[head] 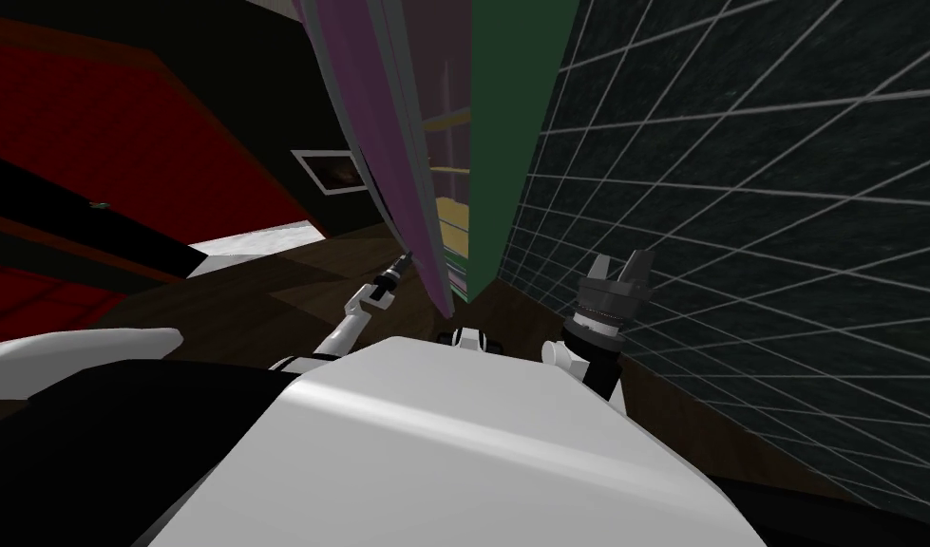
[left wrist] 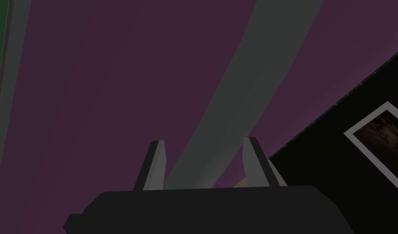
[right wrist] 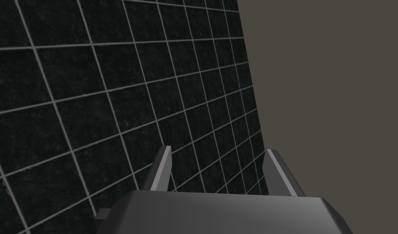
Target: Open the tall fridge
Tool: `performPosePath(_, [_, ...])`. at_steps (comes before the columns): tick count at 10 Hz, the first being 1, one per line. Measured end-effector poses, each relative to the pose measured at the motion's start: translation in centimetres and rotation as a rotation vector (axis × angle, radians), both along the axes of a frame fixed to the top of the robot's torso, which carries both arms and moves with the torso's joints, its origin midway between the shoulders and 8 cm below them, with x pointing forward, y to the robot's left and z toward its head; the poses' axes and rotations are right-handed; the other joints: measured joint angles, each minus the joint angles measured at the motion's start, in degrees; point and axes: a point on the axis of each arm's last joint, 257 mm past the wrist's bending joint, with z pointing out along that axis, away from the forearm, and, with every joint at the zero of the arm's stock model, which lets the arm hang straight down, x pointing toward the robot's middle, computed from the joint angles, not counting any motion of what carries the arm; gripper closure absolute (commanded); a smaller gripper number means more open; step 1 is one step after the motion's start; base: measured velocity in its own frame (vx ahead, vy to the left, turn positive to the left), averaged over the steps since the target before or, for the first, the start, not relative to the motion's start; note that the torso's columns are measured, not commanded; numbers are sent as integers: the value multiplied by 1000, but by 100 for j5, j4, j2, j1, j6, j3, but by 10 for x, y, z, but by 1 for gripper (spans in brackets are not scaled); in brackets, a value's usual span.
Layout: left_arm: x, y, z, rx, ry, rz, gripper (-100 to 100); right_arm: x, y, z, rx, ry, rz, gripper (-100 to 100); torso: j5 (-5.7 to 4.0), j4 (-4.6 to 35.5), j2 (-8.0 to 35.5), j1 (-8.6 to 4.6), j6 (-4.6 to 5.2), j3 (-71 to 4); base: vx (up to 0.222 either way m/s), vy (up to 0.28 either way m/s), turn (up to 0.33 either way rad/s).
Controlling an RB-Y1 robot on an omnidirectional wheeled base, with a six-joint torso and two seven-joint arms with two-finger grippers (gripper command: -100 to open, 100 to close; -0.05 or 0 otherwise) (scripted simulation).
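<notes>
The tall fridge has a purple door (head: 387,142) that stands ajar from its green body (head: 501,123), and yellowish shelves (head: 450,171) show in the gap. My left gripper (head: 403,258) reaches the door's lower edge. In the left wrist view, the left gripper (left wrist: 204,142) is open at the long grey handle (left wrist: 251,73), which runs up the purple door (left wrist: 92,81) between the two fingers. My right gripper (head: 620,261) hangs open beside the fridge with nothing between its fingers. The right gripper (right wrist: 218,152) faces the tiled wall.
A dark tiled wall (head: 757,190) rises close on the right of the fridge. A framed picture (head: 330,171) hangs on the black wall behind the door. Red furniture (head: 92,123) stands at the left. Dark wooden floor (head: 263,285) lies between it and the fridge.
</notes>
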Motion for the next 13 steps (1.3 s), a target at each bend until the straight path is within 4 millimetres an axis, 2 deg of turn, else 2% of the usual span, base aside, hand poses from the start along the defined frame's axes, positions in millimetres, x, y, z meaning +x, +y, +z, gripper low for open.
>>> performPosePath(5, [-4,-24,4,0,-1,-84,100,0,0,0,0,0,0,0,3,-12,21,-43,0,12,-143,276,-61])
performPosePath(6, [-4,-24,4,0,0,-88,100,0,0,0,0,0,0,0,4,-32,7,-96,3,6,-78,295,-34])
performPosePath(8, [5,-44,-7,-11,7,-104,100,0,0,0,0,0,0,0,28,-36,-15,3,3,-9,-153,328,-103])
performPosePath(13, [40,-97,-24,-32,15,-141,100,0,0,0,0,0,0,0,47,-76,-106,20,16,-60,-142,358,-74])
